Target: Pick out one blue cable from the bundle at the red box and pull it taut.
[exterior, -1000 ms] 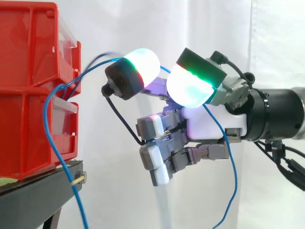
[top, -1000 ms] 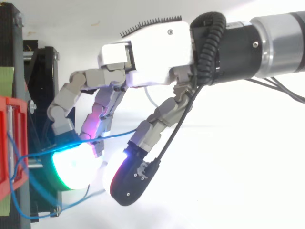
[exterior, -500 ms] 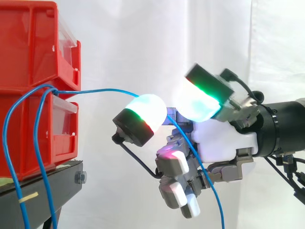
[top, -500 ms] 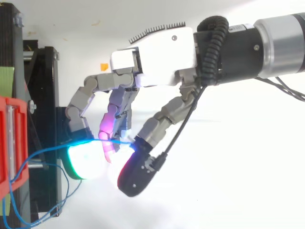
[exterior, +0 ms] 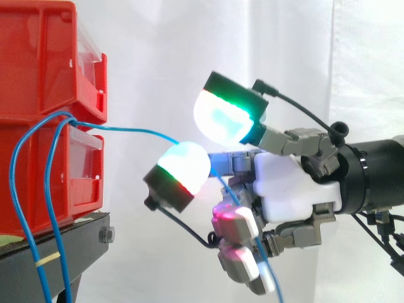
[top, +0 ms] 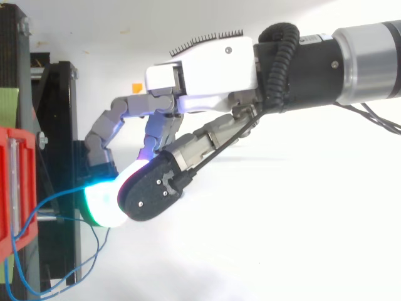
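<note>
Two stacked red bins (exterior: pixel 38 63) sit on the black stand (exterior: pixel 57 252) at the left of my side view, in front of the white curtain (exterior: pixel 164 50). The blue cable (exterior: pixel 126 130) comes out at the seam between the bins. From there it runs almost straight to the right, dipping slightly, until it reaches the hand (exterior: pixel 290 189). It slips behind the lower glowing fingertip (exterior: pixel 186 163), which shows white-cyan with a red edge. It reappears below that tip and drops down through the curled fingers with magenta pads (exterior: pixel 233 221) toward the bottom edge. I read the hand as only partly open around the cable, which is threaded through its bent fingers. The other large fingertip (exterior: pixel 224 117), glowing green and white, is raised above the lower one with a gap between them. Slack loops of the same cable hang down in front of the lower bin and the stand.

From my top view the hand (top: pixel 207 69) reaches in from the right with its fingers bent toward the red bin (top: pixel 15 182). The black back of one fingertip (top: pixel 147 194) lies over a green-white glowing one. The blue cable (top: pixel 62 194) rises from the bin's edge and meets that glowing tip at its left side. I cannot make out the exact contact there. More cable loops lie lower down beside the stand (top: pixel 62 113).
</note>
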